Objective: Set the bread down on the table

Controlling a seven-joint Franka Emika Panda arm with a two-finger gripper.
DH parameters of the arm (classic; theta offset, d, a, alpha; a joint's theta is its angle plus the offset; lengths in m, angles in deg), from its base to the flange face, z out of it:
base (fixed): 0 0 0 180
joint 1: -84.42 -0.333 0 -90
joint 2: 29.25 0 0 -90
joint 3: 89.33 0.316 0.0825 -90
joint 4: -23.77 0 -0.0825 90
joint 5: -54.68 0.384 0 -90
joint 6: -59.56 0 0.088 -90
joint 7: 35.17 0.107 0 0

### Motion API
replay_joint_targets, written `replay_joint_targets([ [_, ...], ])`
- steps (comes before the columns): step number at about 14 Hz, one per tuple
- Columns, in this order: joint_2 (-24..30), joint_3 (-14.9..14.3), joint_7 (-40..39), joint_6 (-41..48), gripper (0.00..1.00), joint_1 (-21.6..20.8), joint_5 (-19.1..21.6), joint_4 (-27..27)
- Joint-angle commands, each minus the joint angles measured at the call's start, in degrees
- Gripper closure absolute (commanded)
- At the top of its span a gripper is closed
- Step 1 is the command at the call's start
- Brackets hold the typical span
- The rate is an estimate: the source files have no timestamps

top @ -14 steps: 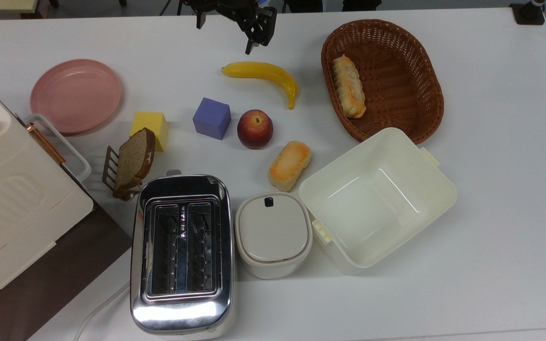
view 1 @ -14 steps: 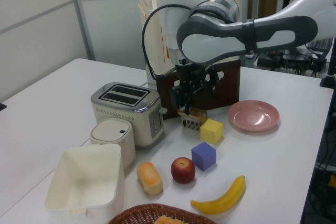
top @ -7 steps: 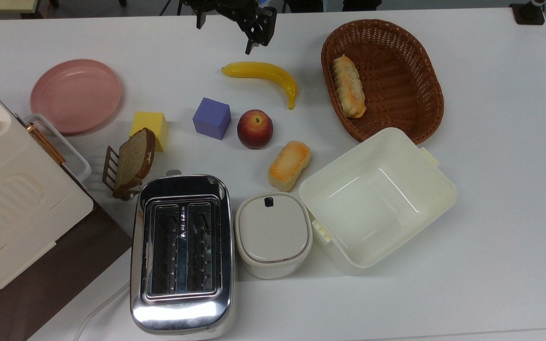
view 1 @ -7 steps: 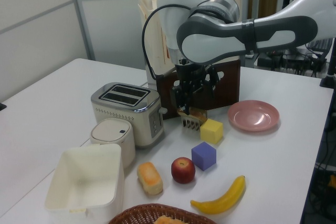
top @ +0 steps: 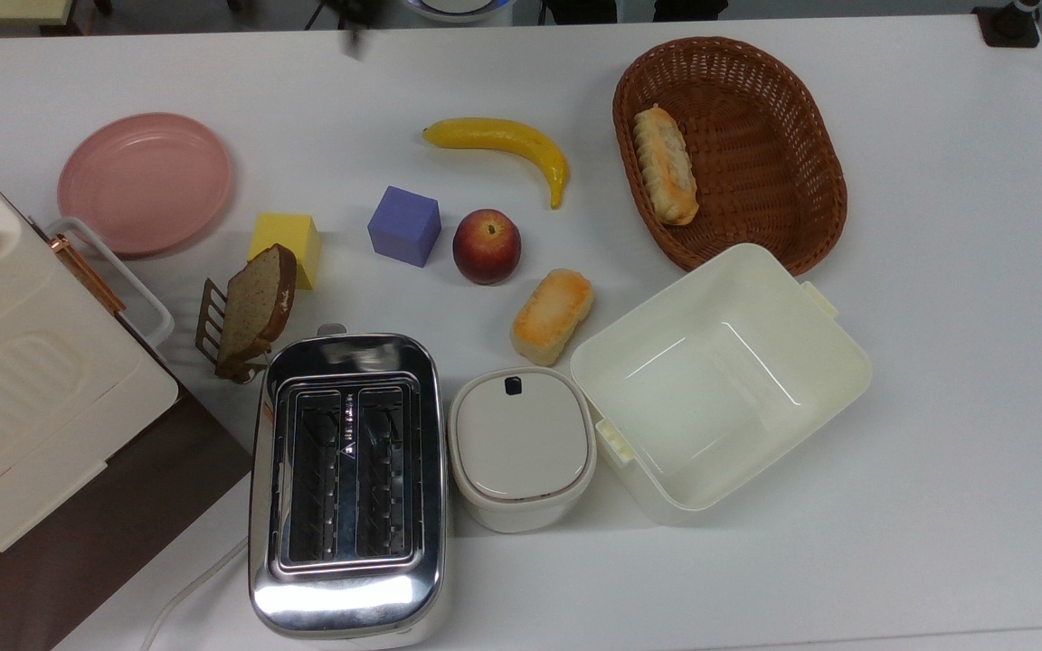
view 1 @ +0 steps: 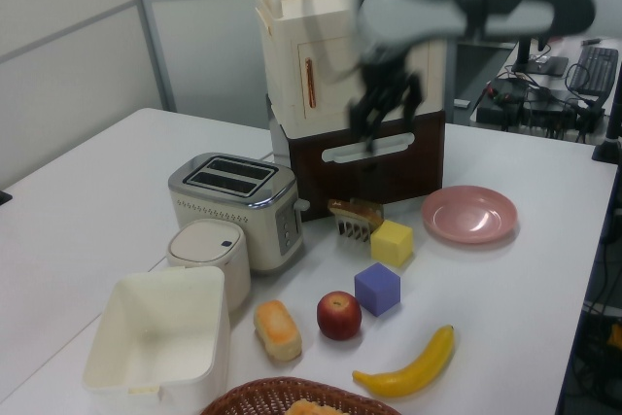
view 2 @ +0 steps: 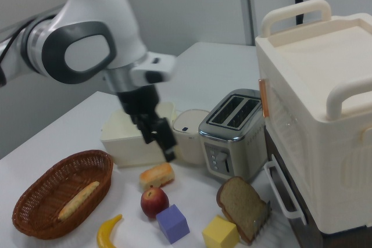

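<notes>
The bread [top: 553,315] is a short bun with an orange-golden top. It lies on the white table [top: 937,362] between the apple and the open cream box. It also shows in the left view [view 1: 277,329] and in the right view [view 2: 157,175]. My gripper [view 2: 160,144] hangs in the air above the bread in the right view, well apart from it, open and holding nothing. In the left view the gripper [view 1: 387,121] is blurred by motion, high in front of the cream cabinet.
A wicker basket [top: 783,81] holds a long pale roll [top: 666,176]. Around the bread are a banana [top: 503,145], apple [top: 487,246], purple cube [top: 404,226], yellow cube [top: 284,246], bread slice in a rack [top: 254,307], toaster [top: 347,479], lidded pot [top: 521,448], open box [top: 720,380] and pink plate [top: 146,181].
The arm has swung up and away: in the top view the gripper has left over the top edge, and in the left view it has risen to the right. The bread has not moved.
</notes>
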Motion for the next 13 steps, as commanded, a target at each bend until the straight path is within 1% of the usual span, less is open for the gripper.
replay_joint_targets([
  [1,0.52,0.47,-3.83,1.58,0.0,0.85,2.38,-1.12],
  [4,0.69,0.56,-3.83,1.23,0.0,1.03,2.38,-1.12],
  [8,0.52,3.1,-1.81,1.14,0.0,1.29,2.38,-0.33],
  [13,0.52,3.64,-2.42,1.23,0.0,0.59,2.47,0.37],
])
